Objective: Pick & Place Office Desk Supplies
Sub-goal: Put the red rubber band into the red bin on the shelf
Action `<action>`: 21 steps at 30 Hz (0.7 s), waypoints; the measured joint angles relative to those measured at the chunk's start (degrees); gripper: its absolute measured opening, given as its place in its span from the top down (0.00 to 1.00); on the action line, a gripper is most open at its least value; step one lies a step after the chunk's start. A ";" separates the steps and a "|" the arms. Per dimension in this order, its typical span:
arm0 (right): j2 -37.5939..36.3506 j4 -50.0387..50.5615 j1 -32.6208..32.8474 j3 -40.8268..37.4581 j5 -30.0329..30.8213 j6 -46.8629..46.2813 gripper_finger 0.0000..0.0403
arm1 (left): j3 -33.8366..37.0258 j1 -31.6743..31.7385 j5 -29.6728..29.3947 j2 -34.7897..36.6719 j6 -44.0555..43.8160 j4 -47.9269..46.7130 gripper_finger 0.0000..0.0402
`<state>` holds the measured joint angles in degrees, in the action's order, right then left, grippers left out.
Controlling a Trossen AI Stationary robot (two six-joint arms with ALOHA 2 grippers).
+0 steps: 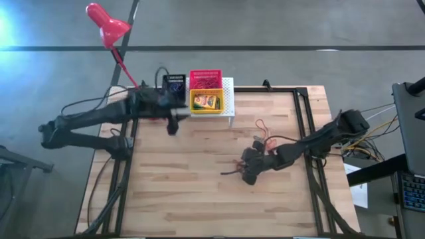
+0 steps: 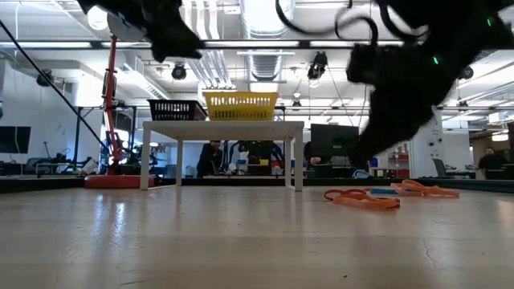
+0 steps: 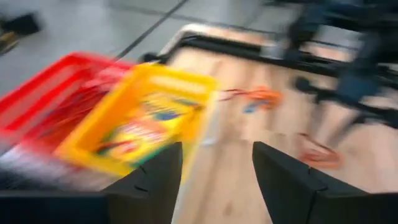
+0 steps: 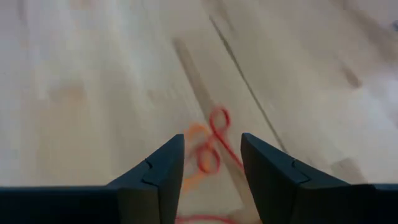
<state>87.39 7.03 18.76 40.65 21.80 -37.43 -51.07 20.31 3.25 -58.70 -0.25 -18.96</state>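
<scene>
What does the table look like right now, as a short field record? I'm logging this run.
left gripper: open, empty, beside yellow basket
right gripper: open, empty, above rubber bands
yellow basket: holds a crayon box, sits on white stand
red basket: on stand, behind yellow
black basket: left of red

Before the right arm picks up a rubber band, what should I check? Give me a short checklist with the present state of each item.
1. Right gripper open: ok.
2. Rubber bands in line with its open fingers: ok.
3. Right gripper down at the table: not yet.
4. Left gripper away from the pick, near the yellow basket: ok.
5. Red basket on the white stand: ok.
</scene>
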 joint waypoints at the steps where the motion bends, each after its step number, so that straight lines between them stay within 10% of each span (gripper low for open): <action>1: 0.61 -1.25 -0.13 -1.20 -0.07 1.27 0.60 | 0.87 -2.29 0.05 -0.03 0.92 1.77 0.52; 12: 9.27 -15.40 -3.90 -3.83 -2.58 8.48 0.63 | 10.33 -20.41 -0.07 -0.32 5.83 19.83 0.57; 21: 10.48 -14.11 -4.74 -0.08 -3.84 8.69 0.95 | 15.78 -21.39 -0.47 -0.28 0.14 24.32 0.57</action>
<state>97.87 -7.08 14.02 40.58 17.96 -28.74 -35.29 -1.08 2.78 -58.98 -0.11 5.37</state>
